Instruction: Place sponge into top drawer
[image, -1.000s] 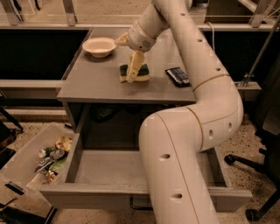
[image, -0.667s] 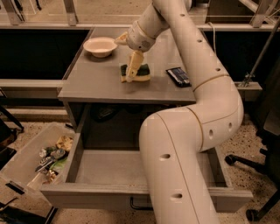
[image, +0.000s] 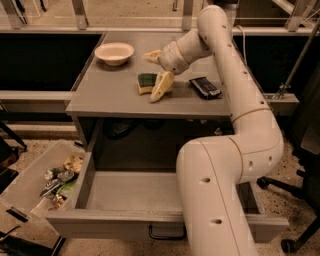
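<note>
The sponge (image: 146, 82), dark green on top with a yellow base, lies flat near the middle of the grey table top. My gripper (image: 156, 71) hovers just to its right, open. One pale finger (image: 161, 86) reaches down against the sponge's right edge and the other finger (image: 151, 55) points back toward the bowl. The top drawer (image: 130, 192) is pulled out below the table, its flat grey bottom bare and its dark handle (image: 165, 233) on the front panel. My arm (image: 220, 190) hides the drawer's right part.
A white bowl (image: 114, 52) sits at the table's back left. A dark blue wrapper (image: 205, 87) lies right of the gripper. A clear plastic bin (image: 30, 172) of clutter stands on the floor left of the drawer. A chair base (image: 295, 190) is at the right.
The gripper has shifted slightly right and toward the table's front. The sponge now shows to the left of the lower finger instead of behind it.
</note>
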